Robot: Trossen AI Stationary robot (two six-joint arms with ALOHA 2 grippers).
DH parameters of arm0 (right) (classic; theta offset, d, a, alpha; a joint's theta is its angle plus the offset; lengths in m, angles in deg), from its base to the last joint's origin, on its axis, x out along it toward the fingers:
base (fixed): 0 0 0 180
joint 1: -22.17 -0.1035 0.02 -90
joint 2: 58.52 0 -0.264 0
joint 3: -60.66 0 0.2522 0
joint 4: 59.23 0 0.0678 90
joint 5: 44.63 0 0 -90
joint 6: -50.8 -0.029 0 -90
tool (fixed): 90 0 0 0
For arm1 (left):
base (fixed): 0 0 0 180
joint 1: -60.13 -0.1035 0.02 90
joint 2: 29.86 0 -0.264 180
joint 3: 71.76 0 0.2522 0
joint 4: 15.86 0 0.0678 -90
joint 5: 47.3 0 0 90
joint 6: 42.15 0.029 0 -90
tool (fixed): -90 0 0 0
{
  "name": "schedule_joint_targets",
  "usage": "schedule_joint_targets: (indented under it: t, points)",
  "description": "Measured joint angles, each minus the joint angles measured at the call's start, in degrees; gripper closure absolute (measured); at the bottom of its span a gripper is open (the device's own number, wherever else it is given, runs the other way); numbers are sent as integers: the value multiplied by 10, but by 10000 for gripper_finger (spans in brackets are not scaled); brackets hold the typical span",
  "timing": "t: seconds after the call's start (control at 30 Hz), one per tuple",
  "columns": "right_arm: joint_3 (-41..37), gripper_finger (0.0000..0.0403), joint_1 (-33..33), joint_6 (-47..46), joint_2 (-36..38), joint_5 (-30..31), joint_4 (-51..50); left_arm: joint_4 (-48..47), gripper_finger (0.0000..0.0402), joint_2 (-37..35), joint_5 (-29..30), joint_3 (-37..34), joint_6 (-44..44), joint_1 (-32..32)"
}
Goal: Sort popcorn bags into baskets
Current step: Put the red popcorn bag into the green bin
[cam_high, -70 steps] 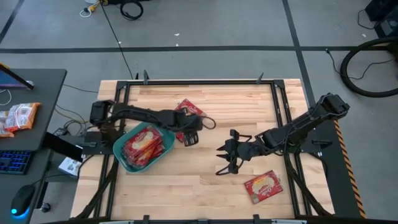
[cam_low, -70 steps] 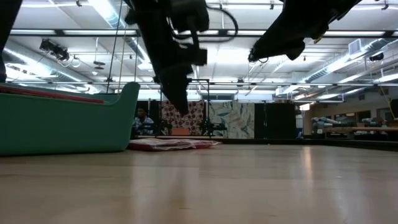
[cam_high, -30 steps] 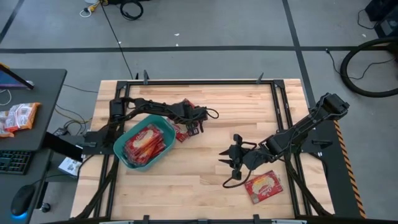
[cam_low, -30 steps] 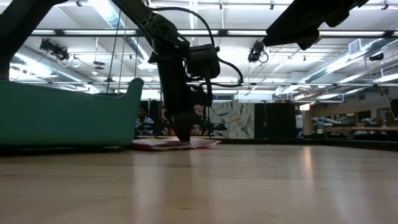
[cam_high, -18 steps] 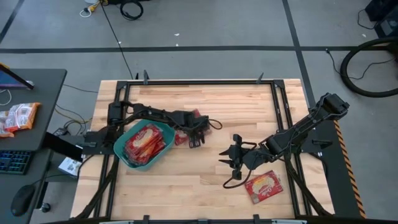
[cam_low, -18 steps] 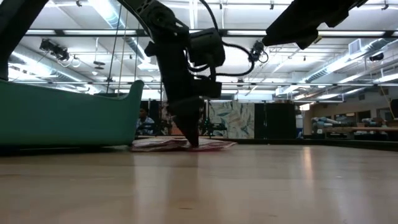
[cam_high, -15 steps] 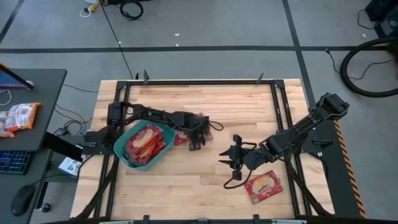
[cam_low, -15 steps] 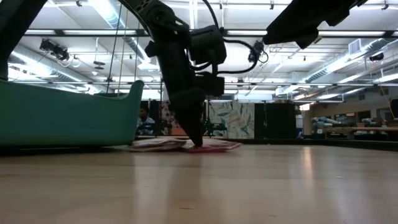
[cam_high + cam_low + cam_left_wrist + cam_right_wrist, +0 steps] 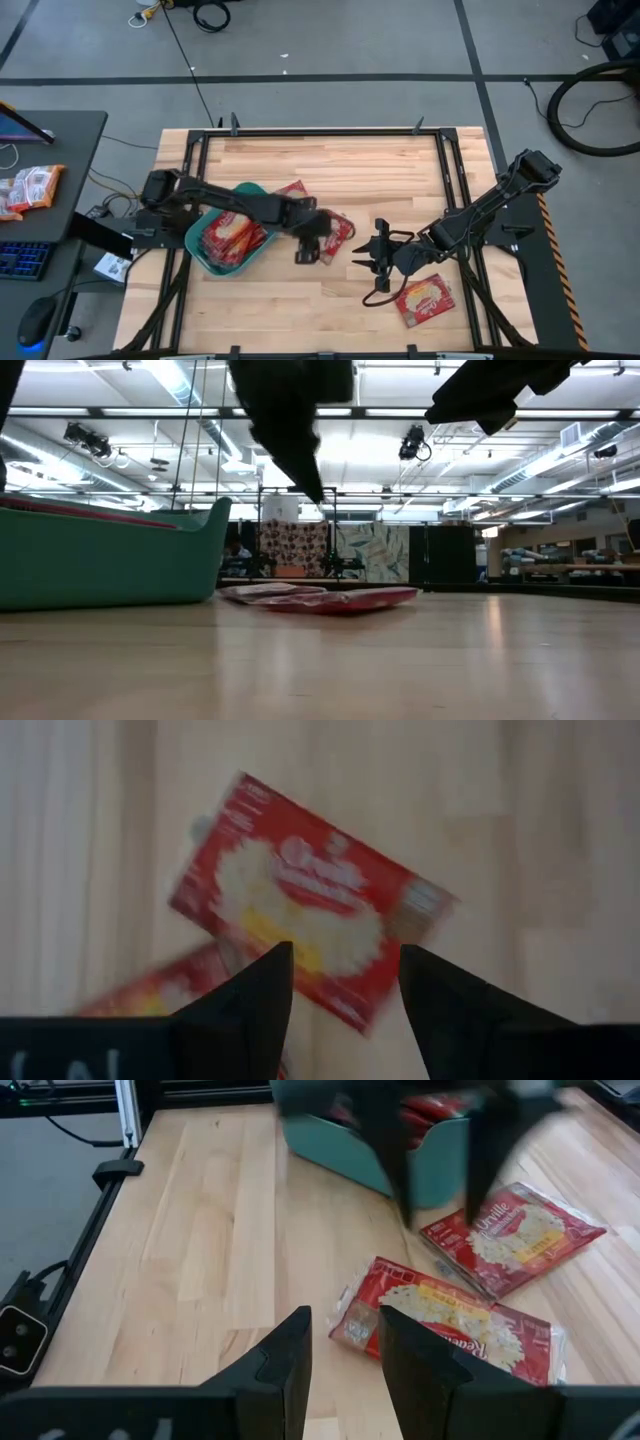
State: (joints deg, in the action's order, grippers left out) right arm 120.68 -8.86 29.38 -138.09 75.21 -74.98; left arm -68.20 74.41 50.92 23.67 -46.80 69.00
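I log one teal-green plastic tub point(image 9: 205, 245) at the left of the pale wooden counter point(image 9: 330, 300), holding several flat red popcorn packets point(image 9: 228, 235) with cream-yellow centres. Two more red packets lie just beside the tub toward mid-counter: one point(image 9: 293, 191) near its far corner, one point(image 9: 336, 234) partly under my left gripper point(image 9: 308, 250). That gripper hangs above this packet with jaws spread, holding nothing; the left wrist view shows the packet point(image 9: 310, 900) flat on the wood between the two dark fingers point(image 9: 245, 1010). A last packet point(image 9: 423, 298) lies well apart near the right front. My right gripper point(image 9: 378, 262) waits beside it, jaws parted and empty.
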Motion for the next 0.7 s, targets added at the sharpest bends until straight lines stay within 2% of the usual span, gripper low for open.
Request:
schedule_joint_targets:
  t: [0.17,0.3,0.43,0.57,0.7]
  points:
    - [0,281,-2,0,0,0,-2,-83,214,-18,33,-1,-42,49]
    - [0,281,-2,0,0,2,-2,-108,214,-19,37,0,-71,91]
    - [0,281,-2,0,0,2,-4,-95,214,-19,43,-9,-102,123]
    - [0,281,-2,3,0,2,-2,-87,214,-19,82,-13,-135,133]
    - [0,281,-2,-2,0,4,-2,-26,214,-19,111,-49,-151,134]
